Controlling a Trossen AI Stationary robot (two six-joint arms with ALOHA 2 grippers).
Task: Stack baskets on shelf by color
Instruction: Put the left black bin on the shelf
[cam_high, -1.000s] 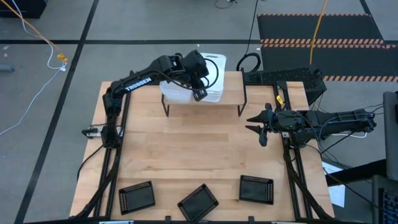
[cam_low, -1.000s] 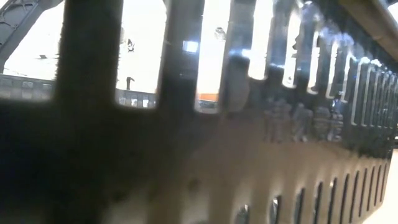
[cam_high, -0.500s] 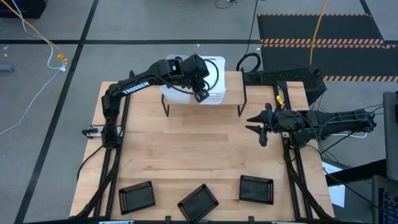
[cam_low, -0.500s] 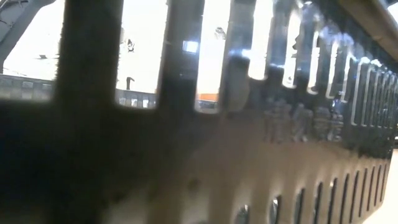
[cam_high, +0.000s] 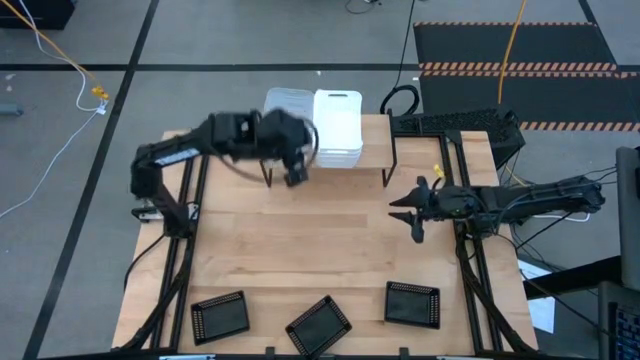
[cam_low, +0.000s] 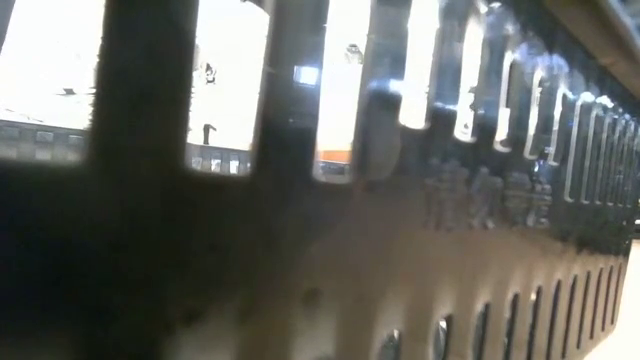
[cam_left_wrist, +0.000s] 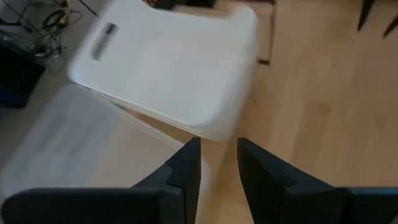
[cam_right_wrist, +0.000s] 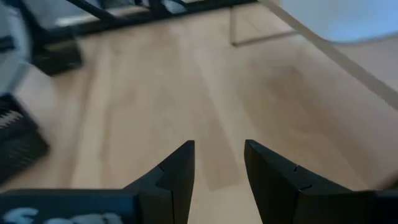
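While the white baskets (cam_high: 337, 128) sit stacked on the shelf (cam_high: 375, 140), a clear basket (cam_high: 288, 103) rests just beside them on the shelf's left part. In the left wrist view the white stack (cam_left_wrist: 174, 74) lies tilted across the frame with the clear basket (cam_left_wrist: 74, 149) touching its side. Three black baskets remain on the surface (cam_high: 300, 240) along its near edge: one at the left (cam_high: 220, 317), one in the middle (cam_high: 318, 325), turned at an angle, and one at the right (cam_high: 412, 304), all well apart from the shelf.

Compared with half a second ago, the left hand (cam_high: 294, 172) has left the baskets and drawn back over the shelf's front left edge; it is slightly open, its fingers (cam_left_wrist: 186, 168) parted and holding nothing. The right hand (cam_high: 412, 212) has shifted slightly toward the centre and hovers over the surface near the shelf's right front leg, fingers (cam_right_wrist: 177, 171) spread and empty.

The right part of the shelf is bare wood. The middle of the surface, between shelf and black baskets, is open. The low view is filled by a blurred black mesh wall (cam_low: 450, 200) right at the lens.
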